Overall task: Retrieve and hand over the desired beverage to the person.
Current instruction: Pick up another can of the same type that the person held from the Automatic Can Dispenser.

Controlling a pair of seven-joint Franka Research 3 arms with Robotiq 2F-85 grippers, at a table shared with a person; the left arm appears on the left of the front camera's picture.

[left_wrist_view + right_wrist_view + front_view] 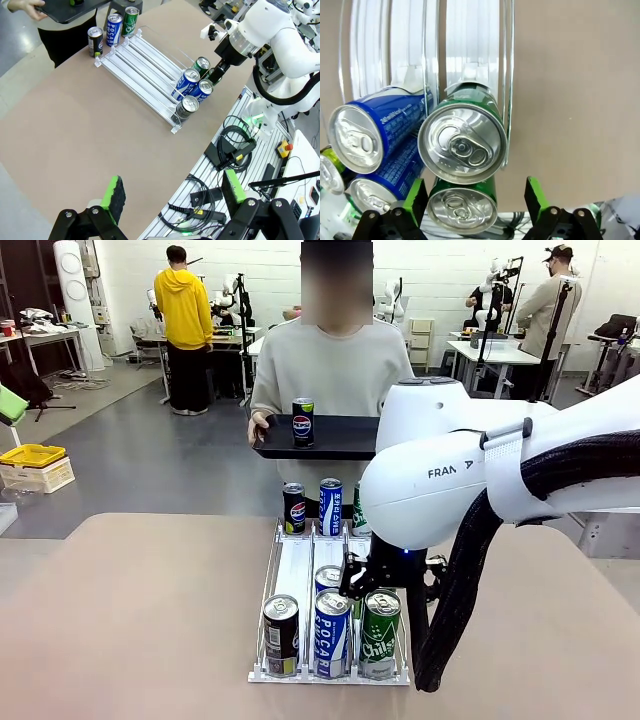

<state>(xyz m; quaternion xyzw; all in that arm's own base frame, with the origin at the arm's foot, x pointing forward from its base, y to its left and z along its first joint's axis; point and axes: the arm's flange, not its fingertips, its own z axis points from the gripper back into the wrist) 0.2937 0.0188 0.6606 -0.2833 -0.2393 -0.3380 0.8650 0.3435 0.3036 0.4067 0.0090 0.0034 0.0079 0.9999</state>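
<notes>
The person (335, 370) in a light grey sweatshirt stands at the far side, holding a dark tray (335, 437) with a Pepsi can (302, 421) on it. A white sloped rack (295, 575) on the table holds cans. At its near end stand a black can (281, 634), a blue Pocari can (331, 632) and a green can (380, 632). My right gripper (475, 200) is open, its green pads either side of the front green can (462, 209), just above it. A second green can (462, 145) sits right behind. My left gripper (174, 192) is open and empty, above the table's edge.
Three more cans (330, 505) stand at the rack's far end. Another blue can (327, 577) sits behind the front Pocari. Cables and mounting rails (220, 150) run beside the table. Other people work at tables farther back.
</notes>
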